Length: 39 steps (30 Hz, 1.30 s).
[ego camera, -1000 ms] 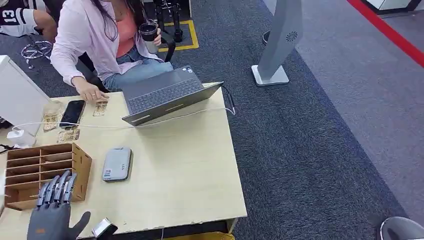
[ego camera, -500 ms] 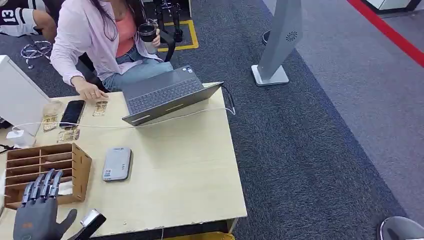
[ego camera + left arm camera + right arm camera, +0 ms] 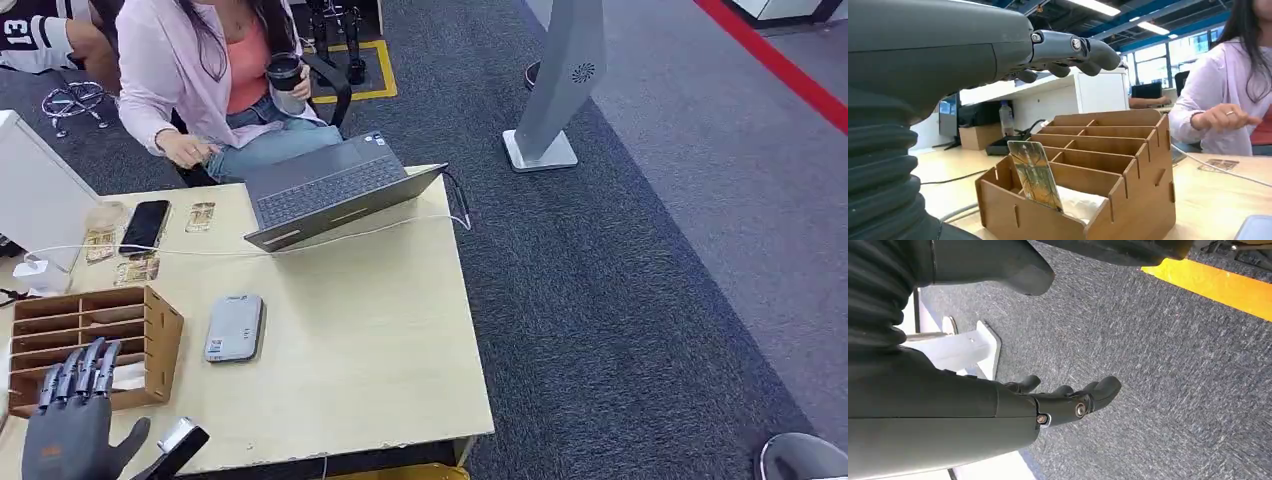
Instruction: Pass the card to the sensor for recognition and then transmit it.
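A card (image 3: pixel 1036 175) stands tilted in the nearest slot of the wooden slotted rack (image 3: pixel 150 315) at the table's front left; the rack (image 3: pixel 1128 165) fills the left wrist view. My left hand (image 3: pixel 75 420) hovers open just in front of that rack, fingers (image 3: pixel 1073 50) stretched above it, touching nothing. The grey card sensor (image 3: pixel 234 327) lies flat on the table right of the rack. My right hand (image 3: pixel 1068 400) hangs open over the carpet, holding nothing.
A laptop (image 3: pixel 325 190) sits open at the table's (image 3: pixel 400 340) far edge with a white cable (image 3: pixel 200 250) running across. A phone (image 3: pixel 146 225) and loose cards (image 3: pixel 200 216) lie at the back left. A seated person (image 3: pixel 200 80) holds a cup (image 3: pixel 284 75). A grey stand (image 3: pixel 555 90) is on the carpet.
My left hand slid left, then held still. The person lifted their hand off the table and drew it back.
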### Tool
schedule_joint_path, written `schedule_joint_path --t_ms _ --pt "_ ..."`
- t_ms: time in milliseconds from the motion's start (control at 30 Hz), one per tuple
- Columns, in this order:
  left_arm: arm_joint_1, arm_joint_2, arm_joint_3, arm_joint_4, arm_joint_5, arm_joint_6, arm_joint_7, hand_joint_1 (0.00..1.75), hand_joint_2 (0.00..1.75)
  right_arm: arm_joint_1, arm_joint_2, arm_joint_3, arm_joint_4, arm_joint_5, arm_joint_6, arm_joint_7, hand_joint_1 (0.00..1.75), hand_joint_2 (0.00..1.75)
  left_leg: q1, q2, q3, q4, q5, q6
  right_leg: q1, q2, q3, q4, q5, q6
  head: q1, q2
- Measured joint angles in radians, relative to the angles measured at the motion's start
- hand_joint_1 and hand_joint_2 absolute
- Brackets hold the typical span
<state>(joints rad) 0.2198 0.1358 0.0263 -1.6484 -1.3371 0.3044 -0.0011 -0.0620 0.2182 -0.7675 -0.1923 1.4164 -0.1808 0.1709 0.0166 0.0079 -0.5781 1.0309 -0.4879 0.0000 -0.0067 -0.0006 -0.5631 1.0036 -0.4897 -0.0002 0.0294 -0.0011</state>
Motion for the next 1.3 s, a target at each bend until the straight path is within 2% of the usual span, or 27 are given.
schedule_joint_path --t_ms 367,467,500,800,1300 --pt "0.0 0.0 0.0 0.0 -0.001 -0.002 0.004 0.0 1.75 0.0 0.0 0.0 0.0 0.0 0.001 0.0 0.0 1.75 0.0 0.0 0.0 0.0 0.0 0.0 0.0 0.0 0.0 0.0 0.0 0.0 0.0 0.0" --pt "-0.011 -0.002 0.016 0.016 -0.034 -0.044 0.09 0.0 1.75 0.0 0.0 0.0 0.0 0.019 0.016 0.001 0.0 1.75 0.0 0.0 0.0 0.0 0.0 0.0 0.0 0.0 0.0 0.0 0.0 0.0 0.0 0.0" --pt "-0.02 -0.002 0.027 0.032 -0.037 -0.044 0.094 0.0 1.75 0.0 0.0 0.0 0.0 0.021 0.018 0.002 0.0 1.75 0.0 0.0 0.0 0.0 0.0 0.0 0.0 0.0 0.0 0.0 0.0 0.0 0.0 0.0" --pt "-0.062 -0.006 0.067 0.127 -0.057 -0.04 0.089 0.0 1.75 0.0 0.001 0.0 0.0 0.029 0.019 0.002 0.0 1.75 0.0 -0.001 0.0 0.0 0.0 0.0 0.0 0.0 0.0 0.0 0.0 0.0 0.0 0.0" --pt "-0.08 -0.018 0.071 0.174 -0.063 -0.041 0.09 0.0 1.75 0.0 0.002 0.0 0.0 0.033 0.024 0.003 0.0 1.75 0.0 -0.001 0.0 0.0 0.0 0.0 0.0 0.0 0.0 0.0 0.0 0.0 0.0 0.0"
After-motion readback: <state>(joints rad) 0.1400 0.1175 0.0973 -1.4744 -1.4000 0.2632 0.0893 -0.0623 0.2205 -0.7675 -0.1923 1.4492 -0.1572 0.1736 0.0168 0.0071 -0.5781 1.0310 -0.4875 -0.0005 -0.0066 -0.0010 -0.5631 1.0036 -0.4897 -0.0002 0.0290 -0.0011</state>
